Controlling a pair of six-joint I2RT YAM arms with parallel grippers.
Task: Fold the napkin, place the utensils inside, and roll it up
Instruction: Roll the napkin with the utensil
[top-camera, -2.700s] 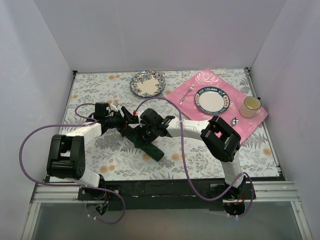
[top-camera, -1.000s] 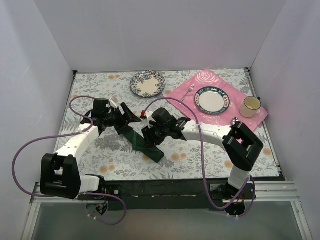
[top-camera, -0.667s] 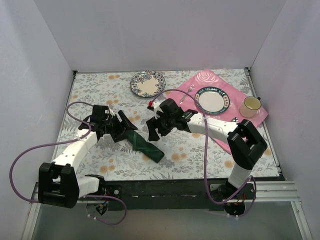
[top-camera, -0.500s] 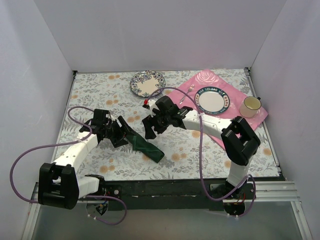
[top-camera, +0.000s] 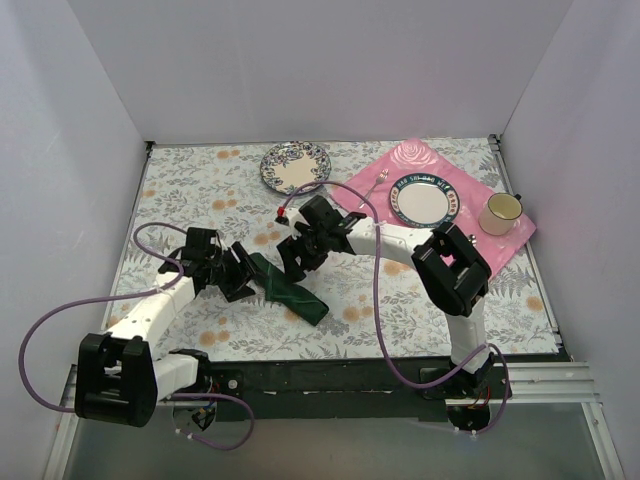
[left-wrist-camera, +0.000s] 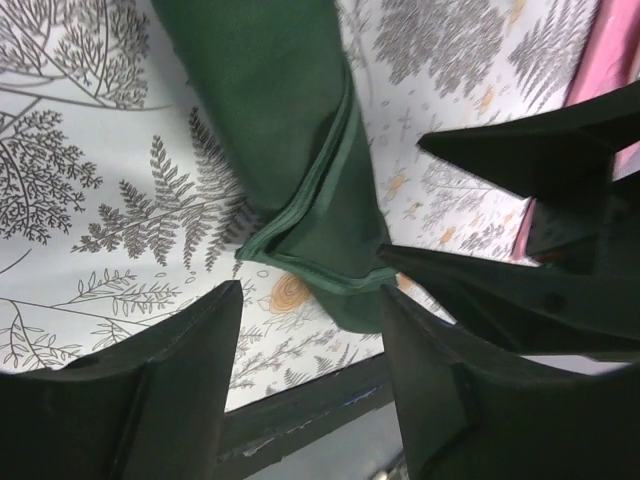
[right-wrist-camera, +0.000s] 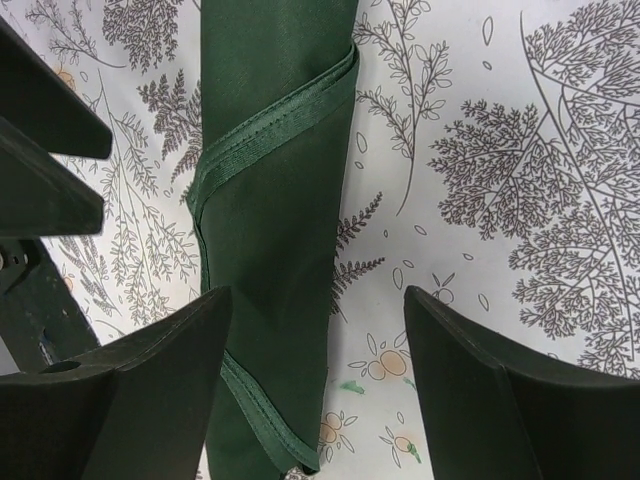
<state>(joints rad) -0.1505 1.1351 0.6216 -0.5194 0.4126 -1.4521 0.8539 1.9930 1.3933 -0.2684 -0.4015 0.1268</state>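
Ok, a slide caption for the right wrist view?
Open right tool above the rolled dark green napkin on the fern-print tablecloth.

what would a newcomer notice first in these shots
The dark green napkin, rolled into a tube, lies slantwise mid-table on the leafy tablecloth. The left fingers and right fingers hang open right over it. At the far right, a pink placemat carries a plate and a mug.
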